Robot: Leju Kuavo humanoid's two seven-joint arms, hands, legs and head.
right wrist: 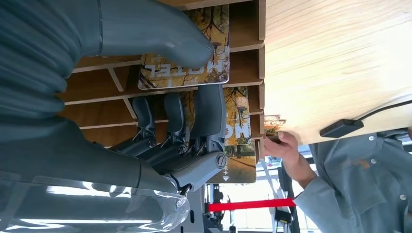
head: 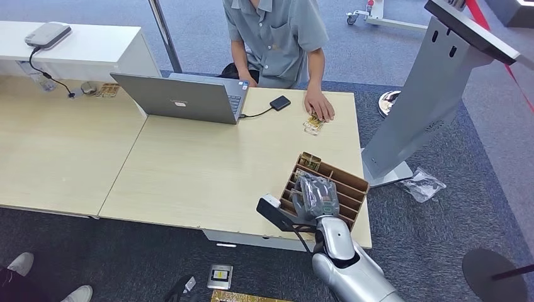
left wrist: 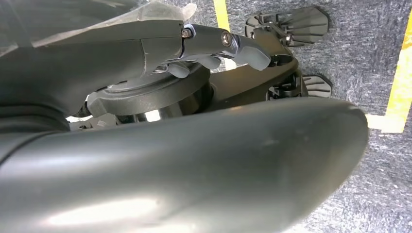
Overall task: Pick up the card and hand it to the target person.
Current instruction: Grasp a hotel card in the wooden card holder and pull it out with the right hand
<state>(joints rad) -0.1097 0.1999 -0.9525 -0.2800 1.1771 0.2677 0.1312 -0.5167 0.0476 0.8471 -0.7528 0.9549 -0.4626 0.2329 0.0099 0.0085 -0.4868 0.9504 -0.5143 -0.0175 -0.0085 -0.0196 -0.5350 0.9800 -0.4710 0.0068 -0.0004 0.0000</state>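
The right hand (head: 318, 198) sits down among the brown dividers of the card rack (head: 352, 182), whose thin walls hem the fingers (right wrist: 206, 116) in on both sides. Between the rack and the person's hand (head: 320, 106) the tabletop (head: 208, 170) lies bare but for a few cards at the fingertips. Further along, a laptop (head: 179, 97), its cable and a small black box (head: 280, 102) crowd the far edge. A grey stand (head: 428, 100) rises just beside the table's right end.
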